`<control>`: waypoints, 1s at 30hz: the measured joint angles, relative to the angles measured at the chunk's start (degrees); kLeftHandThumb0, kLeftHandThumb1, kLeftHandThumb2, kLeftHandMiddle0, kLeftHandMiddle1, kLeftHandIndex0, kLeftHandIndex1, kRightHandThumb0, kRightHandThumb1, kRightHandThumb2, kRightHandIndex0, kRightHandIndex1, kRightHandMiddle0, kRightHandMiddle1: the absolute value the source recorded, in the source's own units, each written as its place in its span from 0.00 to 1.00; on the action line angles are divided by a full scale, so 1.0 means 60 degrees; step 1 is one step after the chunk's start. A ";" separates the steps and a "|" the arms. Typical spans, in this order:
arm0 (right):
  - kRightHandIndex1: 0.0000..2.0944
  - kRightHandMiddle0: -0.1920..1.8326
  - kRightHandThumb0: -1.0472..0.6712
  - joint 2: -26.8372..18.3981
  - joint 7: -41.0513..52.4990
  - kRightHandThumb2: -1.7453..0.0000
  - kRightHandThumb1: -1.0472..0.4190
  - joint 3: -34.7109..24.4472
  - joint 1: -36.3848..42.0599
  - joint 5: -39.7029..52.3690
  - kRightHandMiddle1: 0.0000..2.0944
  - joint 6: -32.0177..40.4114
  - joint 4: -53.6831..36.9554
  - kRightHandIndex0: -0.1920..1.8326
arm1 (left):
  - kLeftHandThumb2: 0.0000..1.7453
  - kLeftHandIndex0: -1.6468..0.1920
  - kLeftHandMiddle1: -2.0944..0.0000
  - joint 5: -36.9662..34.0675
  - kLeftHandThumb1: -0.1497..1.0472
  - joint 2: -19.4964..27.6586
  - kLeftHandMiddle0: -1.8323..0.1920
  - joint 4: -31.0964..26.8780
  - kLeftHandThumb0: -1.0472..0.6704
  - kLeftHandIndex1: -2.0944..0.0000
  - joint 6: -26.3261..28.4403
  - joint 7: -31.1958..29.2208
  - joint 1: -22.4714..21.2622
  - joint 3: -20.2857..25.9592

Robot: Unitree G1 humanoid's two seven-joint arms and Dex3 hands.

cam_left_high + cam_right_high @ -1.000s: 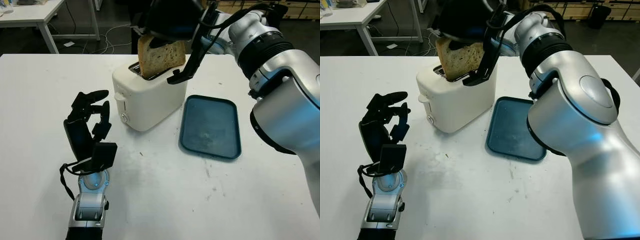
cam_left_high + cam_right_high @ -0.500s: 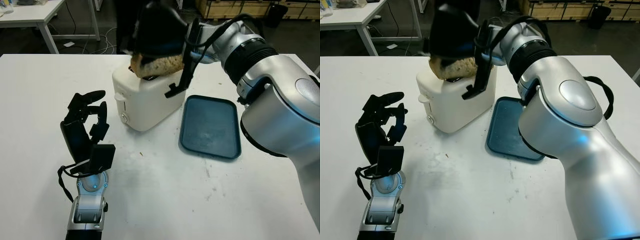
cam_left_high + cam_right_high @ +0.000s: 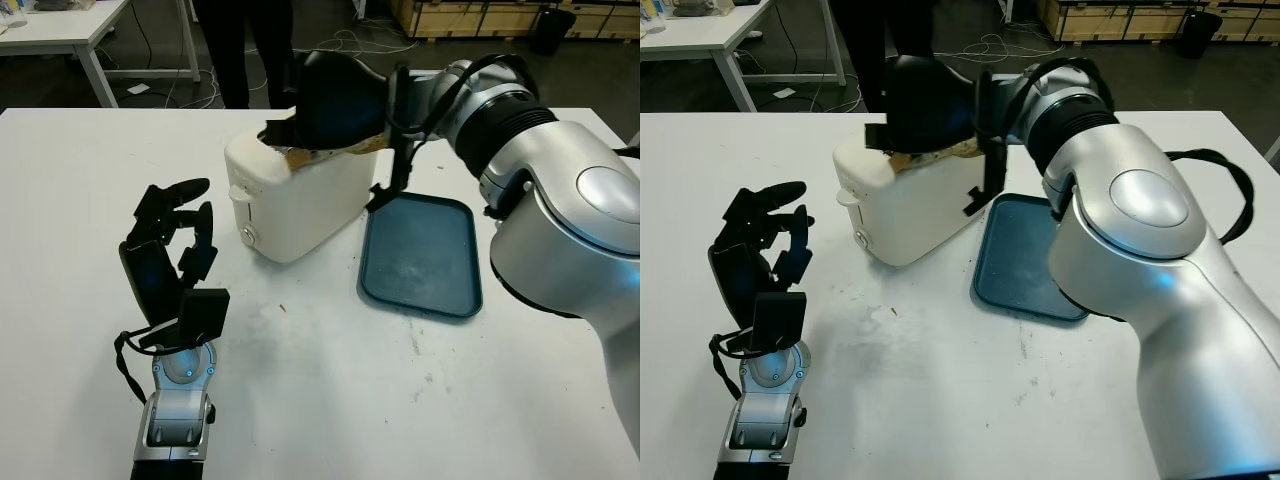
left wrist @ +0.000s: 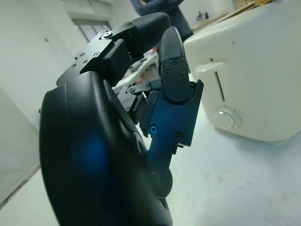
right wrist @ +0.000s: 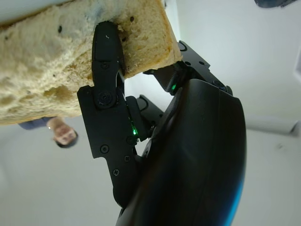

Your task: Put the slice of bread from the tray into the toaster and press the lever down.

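Observation:
The white toaster stands mid-table, its lever up at the end facing my left hand. My right hand sits on top of it, shut on the bread slice, which is tipped over across the toaster's top so that just a brown edge shows. In the right wrist view a finger presses on the bread. The dark blue tray to the right of the toaster has nothing on it. My left hand is open and held upright near the table's front left, apart from the toaster.
A person stands behind the far table edge, close behind the toaster. A black finger of my right hand reaches down beside the toaster, over the tray's corner. White tabletop stretches in front of the toaster.
My right hand has come down with the bread. The slice stood tall out of the slot, and now it is tipped over across the toaster's top. The left hand has hardly moved.

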 measured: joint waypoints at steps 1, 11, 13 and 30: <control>0.83 0.47 0.29 -0.0060 -0.0025 0.77 0.09 0.0071 -0.0022 -0.0054 0.76 0.0046 0.0006 0.63 | 0.21 0.53 0.42 0.0000 0.89 0.0000 0.58 0.0000 0.33 0.62 0.0000 -0.0004 0.0000 0.0000; 0.83 0.49 0.30 -0.0831 -0.0382 0.82 0.09 -0.0718 -0.0951 0.0393 0.78 0.0046 0.0021 0.64 | 0.20 0.52 0.42 0.0008 0.89 0.0004 0.57 0.0014 0.33 0.62 0.0000 -0.0058 -0.0004 -0.0001; 0.83 0.47 0.30 -0.0889 -0.0596 0.79 0.09 -0.0842 -0.1139 0.0439 0.80 0.0046 0.0016 0.65 | 0.20 0.52 0.41 0.0007 0.89 0.0004 0.57 0.0015 0.33 0.62 0.0000 -0.0066 -0.0005 -0.0002; 0.83 0.51 0.29 -0.1026 0.0531 0.82 0.09 -0.2022 -0.1290 0.1213 0.83 0.0057 0.0016 0.65 | 0.20 0.53 0.41 -0.0018 0.89 -0.0009 0.58 0.0019 0.33 0.61 0.0018 -0.0135 -0.0008 -0.0009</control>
